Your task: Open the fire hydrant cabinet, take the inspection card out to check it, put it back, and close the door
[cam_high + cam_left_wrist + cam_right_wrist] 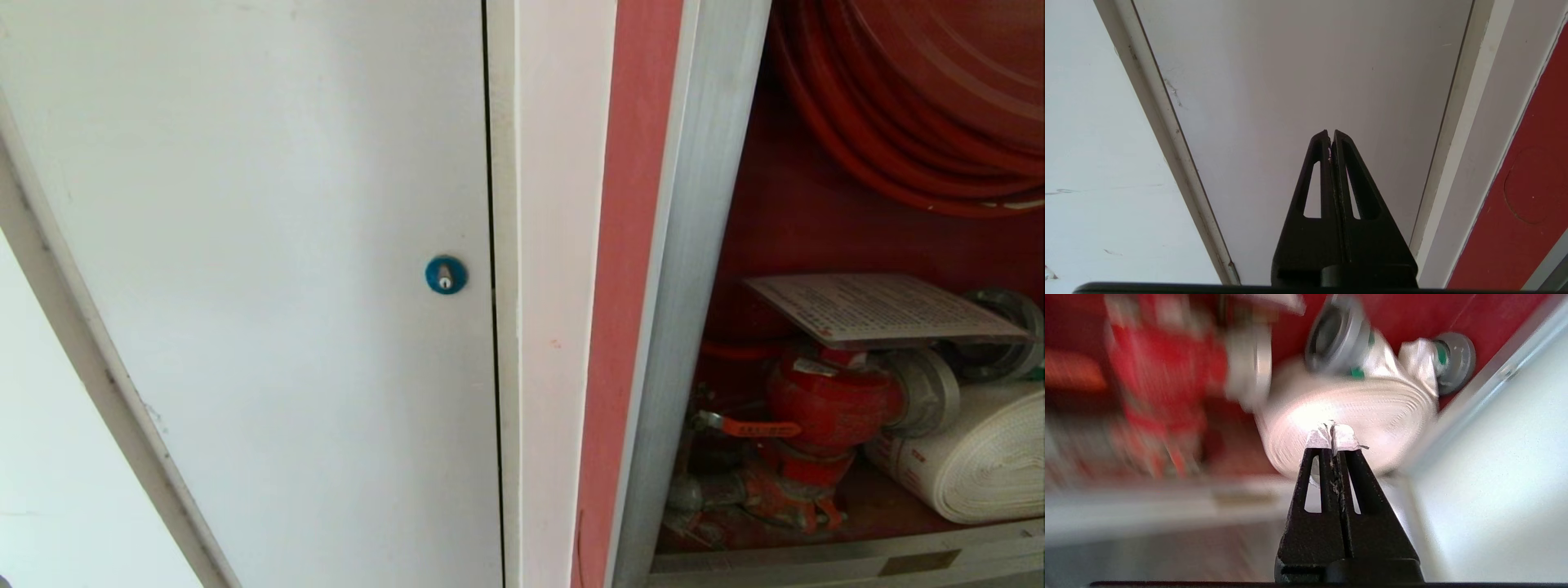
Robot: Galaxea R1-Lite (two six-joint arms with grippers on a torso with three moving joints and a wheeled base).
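The fire hydrant cabinet (694, 286) stands open on the right, showing its red inside. The inspection card (878, 309) lies flat on top of the red hydrant valve (824, 404), below the red hose reel (914, 98). A white rolled hose (980, 457) lies beside the valve. The glass door is open, at the right of the right wrist view. My right gripper (1333, 430) is shut and empty, with white tape on its tips. It points at the rolled hose (1372, 404) from just outside the cabinet's lower frame. My left gripper (1330, 134) is shut and empty, facing the white panel. Neither arm shows in the head view.
A plain white panel door (245, 245) with a blue round lock (446, 274) fills the left of the head view. A white post and a red strip (629, 245) separate it from the cabinet. Grey hose couplings (1337, 335) sit behind the rolled hose.
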